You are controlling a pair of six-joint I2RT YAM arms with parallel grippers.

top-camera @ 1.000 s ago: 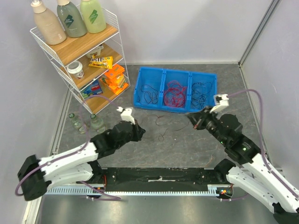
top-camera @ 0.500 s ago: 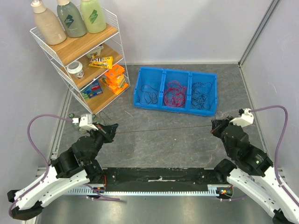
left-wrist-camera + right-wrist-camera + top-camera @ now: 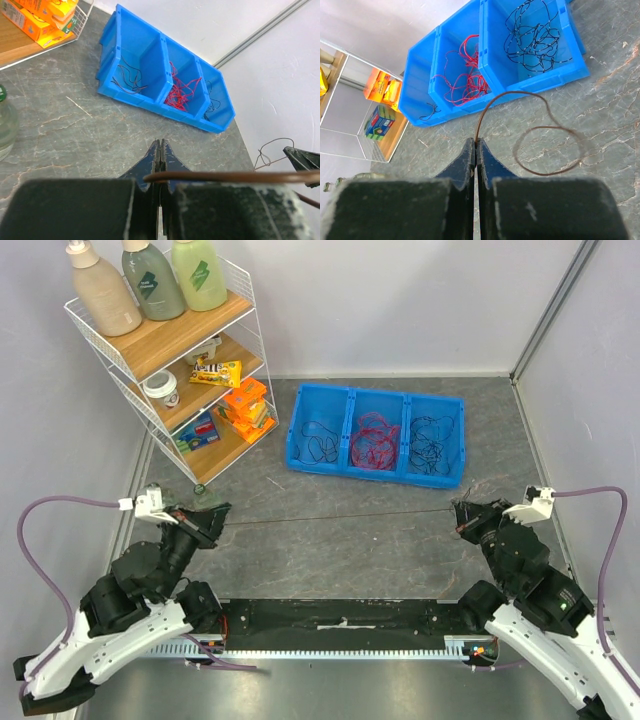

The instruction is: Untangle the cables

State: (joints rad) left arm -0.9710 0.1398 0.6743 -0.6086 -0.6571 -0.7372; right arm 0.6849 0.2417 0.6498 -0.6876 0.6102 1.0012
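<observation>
You had one arm at each side, near the front edge of the tabletop (image 3: 380, 560). The left fingers (image 3: 218, 512) were pressed fully together, gripping the brown cable (image 3: 340, 517), which ran off from them to the right. In the left wrist view it crossed close in front of the camera. The right fingers (image 3: 462, 518) were likewise closed with no gap, pinching the same cable at their tips. Beyond the pinch, its free end rose and curled into a loose loop over the tabletop. Between the two arms the brown cable stretched in a nearly straight line across the tabletop. The other cables lay in the blue bin (image 3: 375, 475) at the far side:
- dark strands (image 3: 318, 440) in the left compartment
- red strands (image 3: 372, 440) in the middle compartment
- black strands (image 3: 432, 440) in the right compartment
</observation>
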